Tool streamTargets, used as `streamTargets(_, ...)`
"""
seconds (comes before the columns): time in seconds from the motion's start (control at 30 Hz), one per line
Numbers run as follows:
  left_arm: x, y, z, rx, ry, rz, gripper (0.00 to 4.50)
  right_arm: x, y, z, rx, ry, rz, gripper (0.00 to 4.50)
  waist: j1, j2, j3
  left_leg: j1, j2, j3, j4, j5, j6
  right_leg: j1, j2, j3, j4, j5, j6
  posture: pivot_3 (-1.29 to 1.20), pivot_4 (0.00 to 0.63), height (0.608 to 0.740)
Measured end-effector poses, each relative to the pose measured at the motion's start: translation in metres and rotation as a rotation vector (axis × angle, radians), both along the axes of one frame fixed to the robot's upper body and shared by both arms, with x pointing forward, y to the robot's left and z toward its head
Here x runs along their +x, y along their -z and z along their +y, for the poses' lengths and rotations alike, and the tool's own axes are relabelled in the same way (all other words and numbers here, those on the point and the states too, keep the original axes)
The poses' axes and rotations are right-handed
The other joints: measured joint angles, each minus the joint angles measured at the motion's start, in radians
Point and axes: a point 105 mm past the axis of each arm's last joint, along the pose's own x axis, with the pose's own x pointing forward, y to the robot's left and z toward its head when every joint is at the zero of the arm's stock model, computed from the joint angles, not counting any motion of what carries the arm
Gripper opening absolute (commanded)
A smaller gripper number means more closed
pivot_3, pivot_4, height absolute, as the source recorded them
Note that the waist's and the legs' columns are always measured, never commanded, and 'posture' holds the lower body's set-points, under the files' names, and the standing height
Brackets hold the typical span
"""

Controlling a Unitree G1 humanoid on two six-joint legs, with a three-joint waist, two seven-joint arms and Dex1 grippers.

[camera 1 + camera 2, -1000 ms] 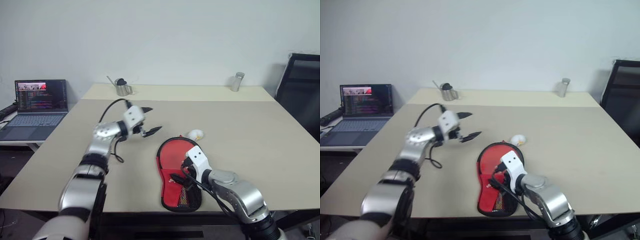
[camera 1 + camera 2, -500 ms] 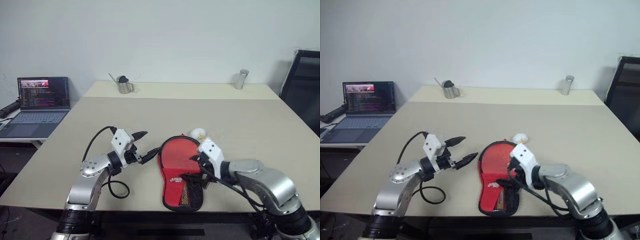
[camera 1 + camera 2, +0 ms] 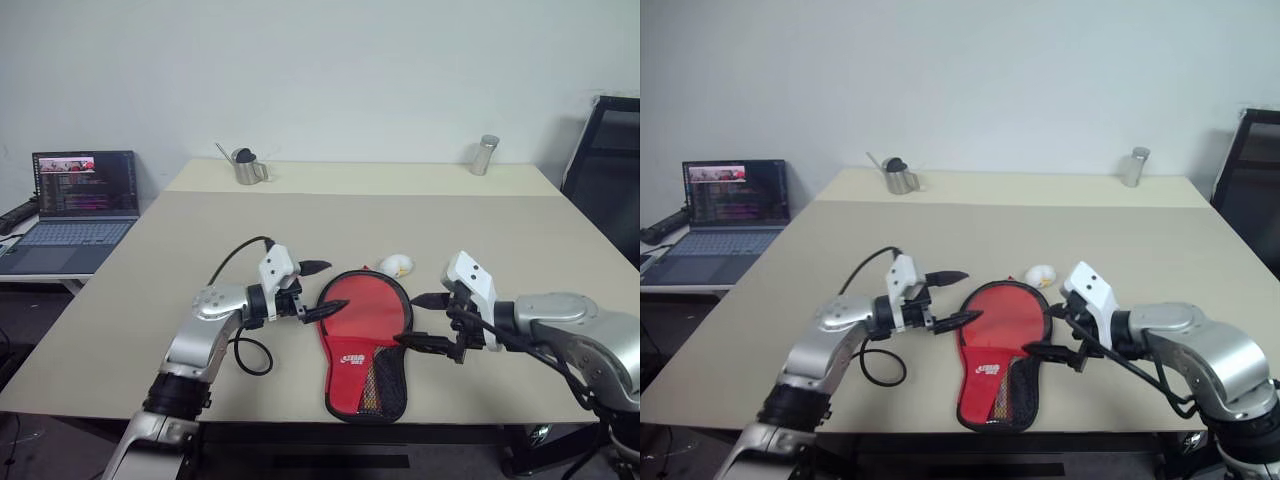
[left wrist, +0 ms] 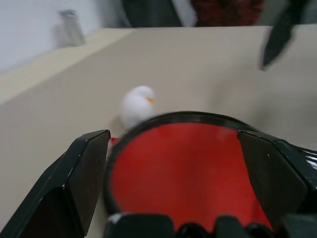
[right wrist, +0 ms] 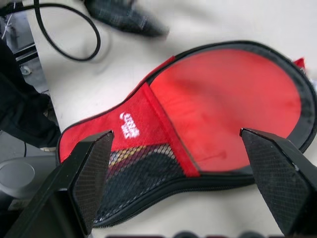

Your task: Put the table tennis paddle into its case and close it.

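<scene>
Your case [image 3: 362, 340] lies flat on the surface [image 3: 520, 240], red side up, paddle [image 5: 225, 101] face showing inside. Left tool [image 3: 318, 290] sits spread wide and empty at its left edge. Right tool [image 3: 423, 321] likewise, at the right.

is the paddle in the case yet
Yes, mostly in: the paddle's round red face shows inside the case, whose red flap covers the handle end. Zip state: cannot tell.
</scene>
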Motion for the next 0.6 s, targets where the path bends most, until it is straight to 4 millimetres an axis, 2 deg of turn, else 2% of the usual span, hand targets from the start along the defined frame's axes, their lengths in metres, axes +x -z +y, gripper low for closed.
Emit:
streamTargets(0.1,0.001,0.010,-0.008,0.041,0.066,0.049,4.48,0.009,-0.004,-0.003,0.009,0.038,-0.028,4.50,0.000,0.000,0.001,0.000,0.000,0.000,0.000,0.000,0.000,0.000,0.000,0.001,0.000,0.000,0.000,0.00,0.150,0.740)
streamTargets(0.23,-0.005,0.038,-0.019,0.127,0.149,0.095,4.48,0.025,-0.011,-0.005,0.032,0.100,-0.073,4.50,-0.002,0.000,0.001,-0.001,0.000,0.001,0.000,0.000,0.000,-0.001,0.000,0.001,0.000,0.000,0.000,0.00,0.150,0.740)
streamTargets(0.33,-0.005,0.050,-0.029,0.123,0.161,0.111,4.48,0.038,-0.017,-0.006,0.050,0.146,-0.105,4.50,0.000,-0.001,0.002,-0.002,0.000,0.001,0.000,0.000,0.001,-0.002,0.000,0.001,0.000,0.000,0.000,0.00,0.150,0.740)
streamTargets(0.43,-0.004,0.059,-0.035,0.118,0.154,0.121,4.48,0.052,-0.019,-0.010,0.050,0.197,-0.115,4.50,0.000,-0.001,0.002,-0.002,0.000,0.001,0.000,0.000,0.001,-0.003,0.000,0.001,0.000,0.000,0.000,0.00,0.150,0.740)
streamTargets(0.6,-0.003,0.060,-0.039,0.113,0.150,0.105,4.48,0.079,-0.020,-0.011,0.066,0.249,-0.082,4.50,-0.003,0.000,0.002,-0.002,0.000,0.001,0.001,0.000,0.001,-0.003,0.000,0.001,0.001,0.000,0.000,0.00,0.150,0.740)
